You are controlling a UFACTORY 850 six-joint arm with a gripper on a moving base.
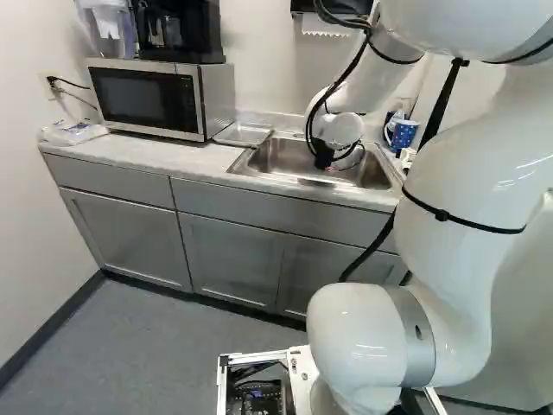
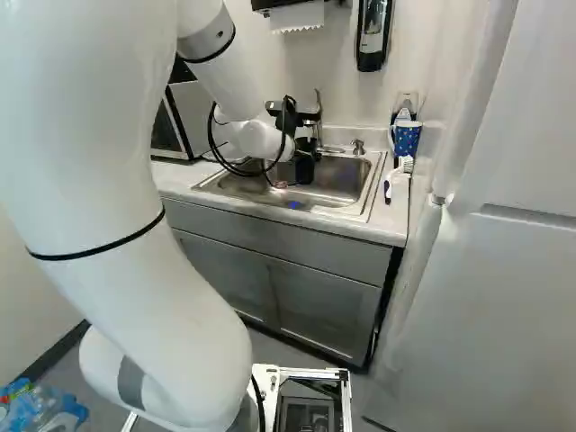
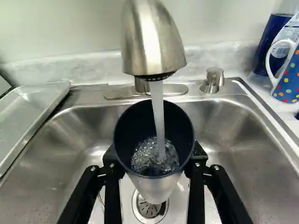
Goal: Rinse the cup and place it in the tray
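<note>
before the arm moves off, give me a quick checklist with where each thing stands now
1. Pincer shut on the cup: ok, a finger on either side.
2. Water landing inside the cup: ok, the stream drops through its mouth.
3. Tap off: not ok, it is running.
4. Cup emptied: not ok, water is churning in it.
5. Cup clean at the bottom: cannot tell, the churning water hides it.
6. Tray in sight for placing: ok, it lies beside the sink.
</note>
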